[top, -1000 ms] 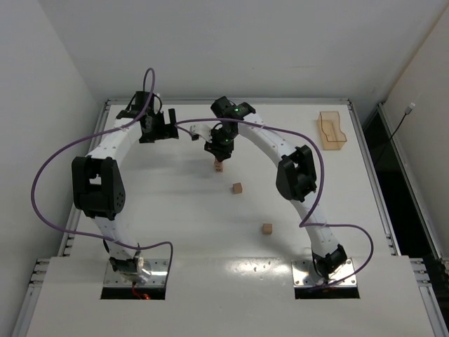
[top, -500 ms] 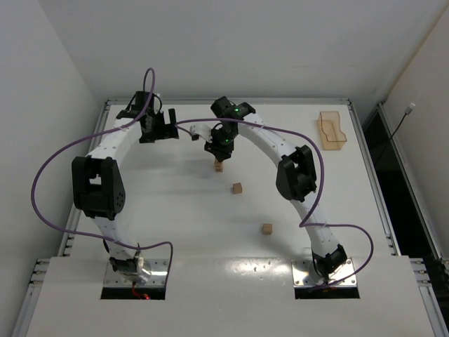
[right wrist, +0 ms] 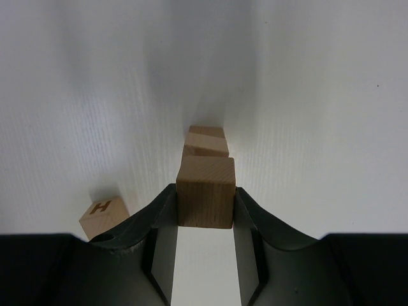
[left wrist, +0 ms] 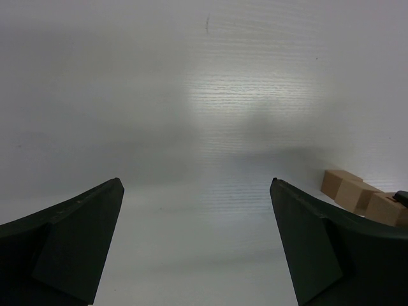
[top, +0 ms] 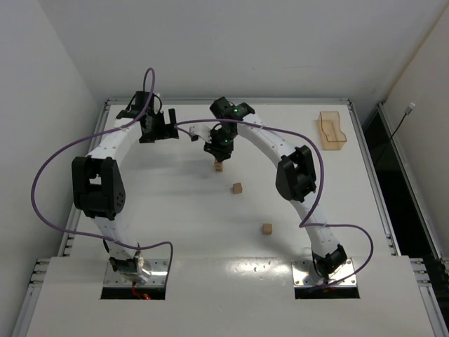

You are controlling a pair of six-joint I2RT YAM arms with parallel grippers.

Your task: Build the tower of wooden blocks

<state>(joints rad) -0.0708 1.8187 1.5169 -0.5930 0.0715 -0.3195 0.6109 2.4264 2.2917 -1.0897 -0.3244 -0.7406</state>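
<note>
My right gripper (top: 219, 150) is shut on a tan wood block (right wrist: 205, 191), held between both fingers directly over a stack of two blocks that stands on the table as the tower's base (top: 219, 167). I cannot tell whether it touches the stack. A loose block marked H (right wrist: 103, 215) lies beside it, and it also shows in the top view (top: 238, 188). Another loose block (top: 267, 228) lies nearer the arm bases. My left gripper (top: 170, 128) is open and empty, left of the tower; the two stacked blocks (left wrist: 347, 189) and the held one show at the right edge of its view.
A translucent orange tray (top: 332, 130) sits at the back right of the white table (top: 175, 210). Purple cables loop from both arms over the table. Raised rails edge the table on the left, right and back.
</note>
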